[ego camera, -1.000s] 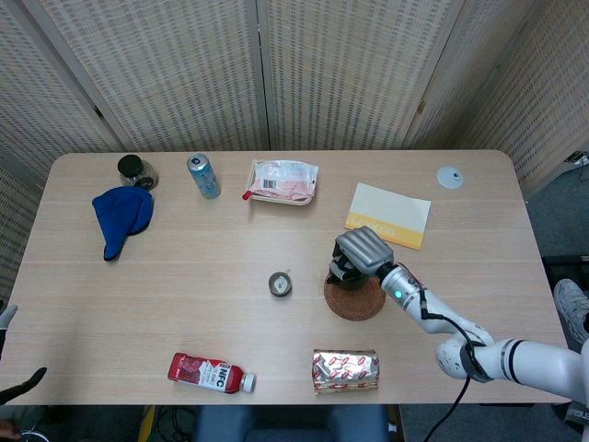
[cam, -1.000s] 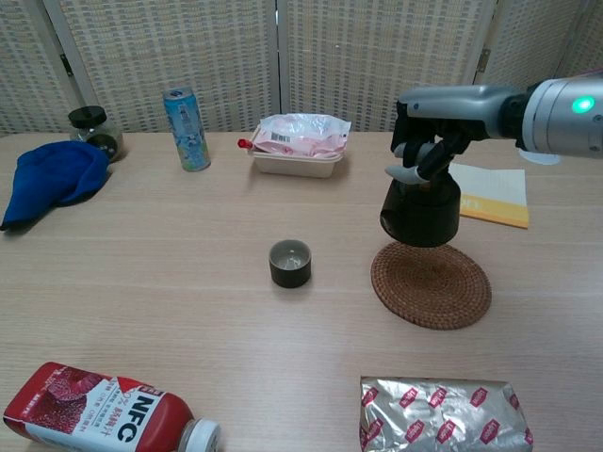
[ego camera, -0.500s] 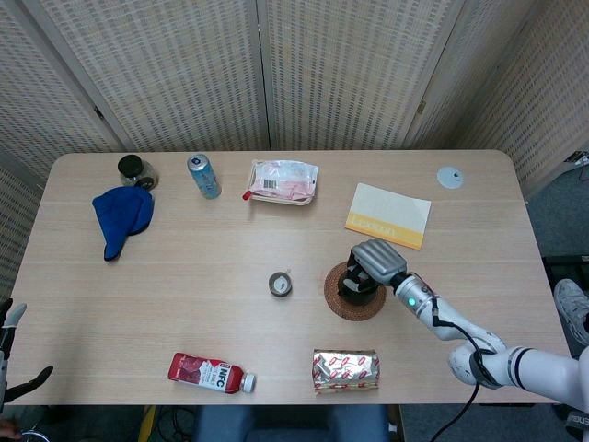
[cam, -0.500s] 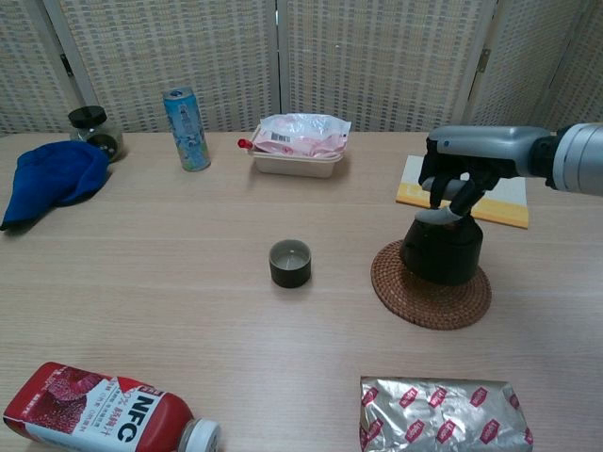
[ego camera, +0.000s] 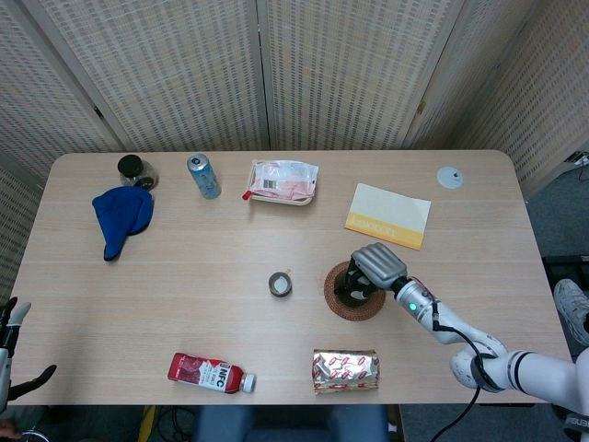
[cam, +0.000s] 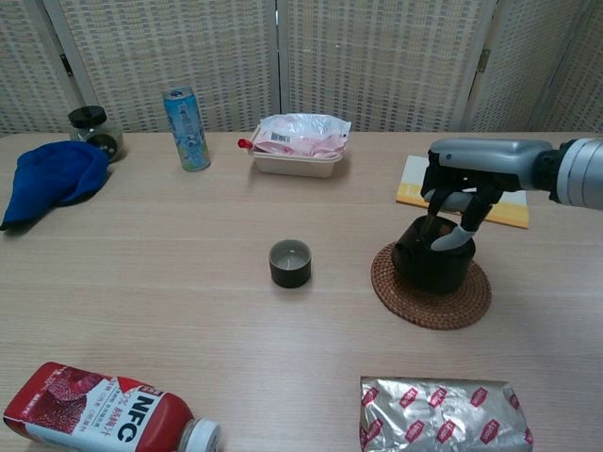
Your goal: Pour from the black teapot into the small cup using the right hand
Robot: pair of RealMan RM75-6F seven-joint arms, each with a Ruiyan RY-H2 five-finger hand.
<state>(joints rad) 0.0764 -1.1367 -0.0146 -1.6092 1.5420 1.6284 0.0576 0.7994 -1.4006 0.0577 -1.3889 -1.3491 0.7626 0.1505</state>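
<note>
Two vessels matter to us here: the black teapot [cam: 431, 265] and the small cup [cam: 289, 263]. We see the teapot standing upright on the round woven coaster [cam: 431, 286], with the right hand [cam: 463, 187] over its top, fingers [cam: 454, 236] curled down into its open mouth at the rim; whether they actually grip it we cannot tell. The cup sits on the wooden table [cam: 188, 282] to the left of the coaster, apart from it, its mouth open upward; its inside looks pale, and we cannot tell if it holds liquid.

Along the far edge we see a dark-lidded glass jar [cam: 92, 130], a blue cloth [cam: 52, 178], a light-blue drinks can [cam: 187, 128] standing upright, and a shallow tray holding a pink-and-white sealed packet [cam: 300, 136]. A yellow-edged booklet [cam: 504, 199] lies behind the teapot. Near us a red NFC juice bottle [cam: 99, 416] lies on its side, and a silver foil packet [cam: 441, 414] lies flat.

At the head view's lower left corner, the left hand [ego camera: 11, 364] shows only partly, wide open and holding nothing.
</note>
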